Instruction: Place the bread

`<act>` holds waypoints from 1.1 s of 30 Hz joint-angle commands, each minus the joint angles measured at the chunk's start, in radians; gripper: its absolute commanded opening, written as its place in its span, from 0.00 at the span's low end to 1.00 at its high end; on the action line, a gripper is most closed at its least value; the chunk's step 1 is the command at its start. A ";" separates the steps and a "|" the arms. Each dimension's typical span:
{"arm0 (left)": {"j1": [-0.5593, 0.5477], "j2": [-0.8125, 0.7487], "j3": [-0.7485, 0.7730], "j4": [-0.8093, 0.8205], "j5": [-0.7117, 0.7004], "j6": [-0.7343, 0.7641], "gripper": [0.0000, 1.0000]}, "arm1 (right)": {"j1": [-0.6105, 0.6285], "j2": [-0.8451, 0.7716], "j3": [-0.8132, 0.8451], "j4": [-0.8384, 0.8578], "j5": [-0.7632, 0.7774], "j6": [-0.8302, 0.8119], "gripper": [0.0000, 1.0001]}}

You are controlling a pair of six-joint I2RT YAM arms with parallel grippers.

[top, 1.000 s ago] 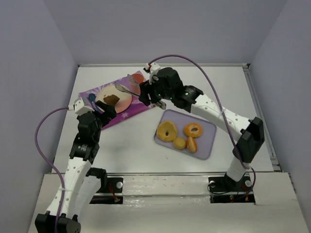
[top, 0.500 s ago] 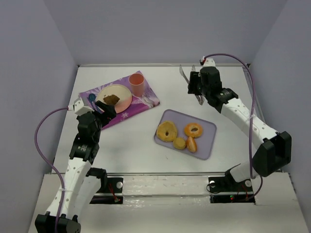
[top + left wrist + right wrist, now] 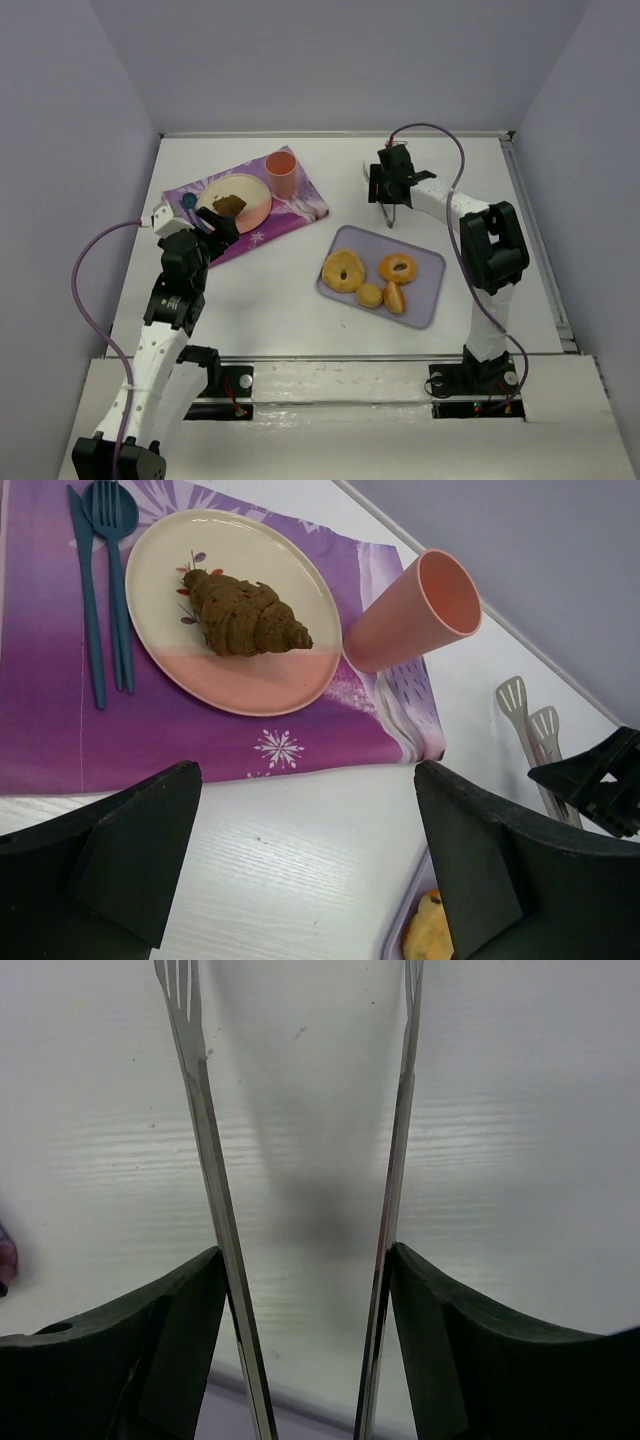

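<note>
Left jaws: wide apart, empty. Beyond them, not touching, the bread (image 3: 245, 615), a dark brown, ridged lump, lies on the plate (image 3: 250, 685) on the purple placemat (image 3: 40, 730). Far right, well apart: right jaws grip metal tongs (image 3: 205, 1110).

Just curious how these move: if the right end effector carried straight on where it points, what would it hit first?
Likely the white table: the right end effector points down at it, so the tongs it grips would touch first.
</note>
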 commanded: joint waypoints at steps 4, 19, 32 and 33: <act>-0.005 0.005 -0.007 0.027 -0.021 0.003 0.99 | -0.026 0.019 0.089 0.032 0.023 -0.002 0.92; -0.006 0.014 -0.001 0.022 -0.034 -0.004 0.99 | -0.026 -0.617 -0.375 0.107 0.019 0.116 1.00; -0.003 0.135 0.053 -0.004 -0.074 -0.056 0.99 | -0.026 -1.409 -0.996 0.443 0.142 0.195 1.00; -0.003 0.143 0.057 0.000 -0.076 -0.062 0.99 | -0.026 -1.435 -1.010 0.444 0.148 0.189 1.00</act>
